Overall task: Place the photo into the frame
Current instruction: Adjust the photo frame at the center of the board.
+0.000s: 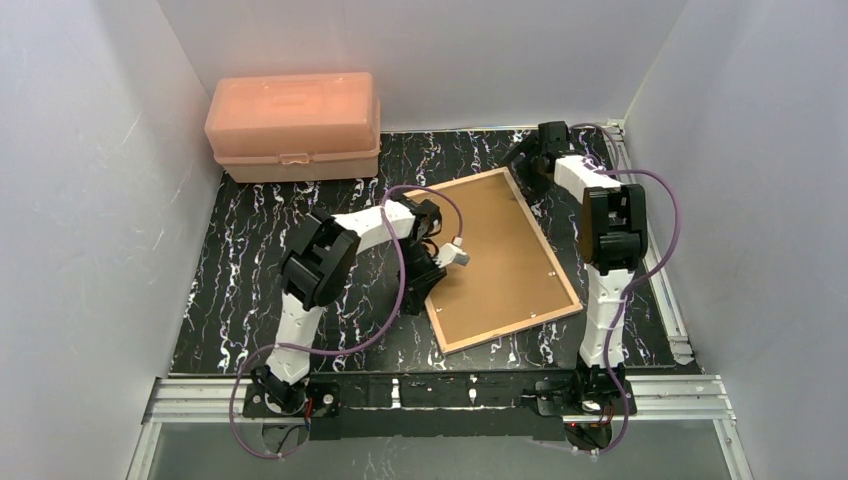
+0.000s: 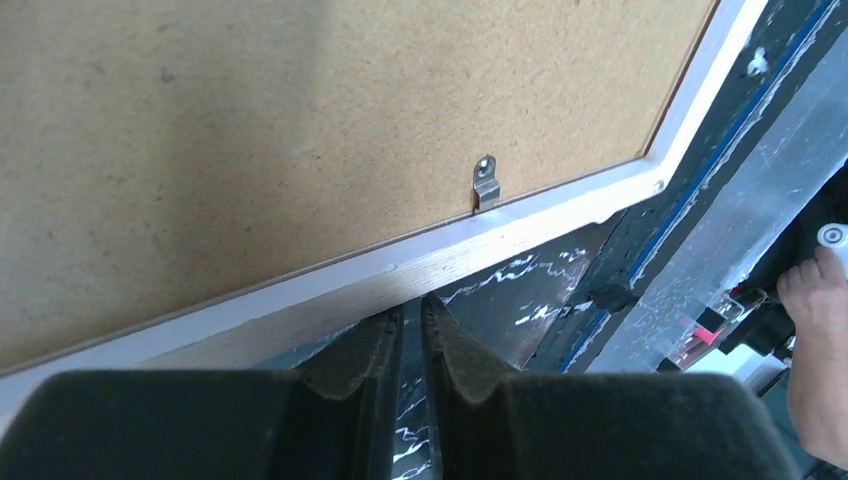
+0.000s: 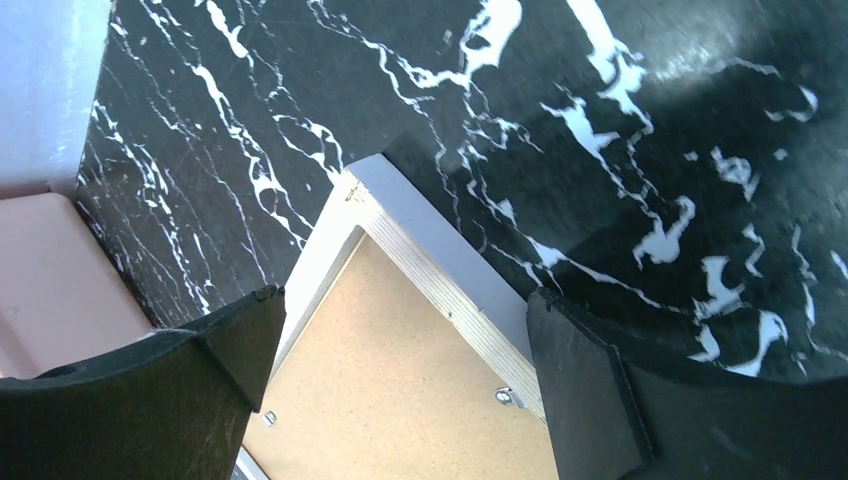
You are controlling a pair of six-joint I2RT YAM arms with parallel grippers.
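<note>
The frame (image 1: 512, 328) lies back-up on the black marble table, a brown backing board (image 1: 505, 250) filling it. The photo is hidden. My left gripper (image 1: 428, 290) sits low at the frame's left long edge. In the left wrist view it (image 2: 413, 305) is shut, tips against the frame's light wood side (image 2: 300, 300), only a thin sliver of table between the pads. A metal clip (image 2: 485, 185) rests on the board. My right gripper (image 1: 527, 168) hovers over the far corner; it (image 3: 400, 298) is open and empty, spanning the frame's corner (image 3: 440, 270).
A pink plastic box (image 1: 295, 125) stands at the back left, its side showing in the right wrist view (image 3: 50, 280). White walls close in three sides. Aluminium rails (image 1: 660, 290) run along the right and near edges. A person's hand (image 2: 815, 340) shows beyond the table's near edge.
</note>
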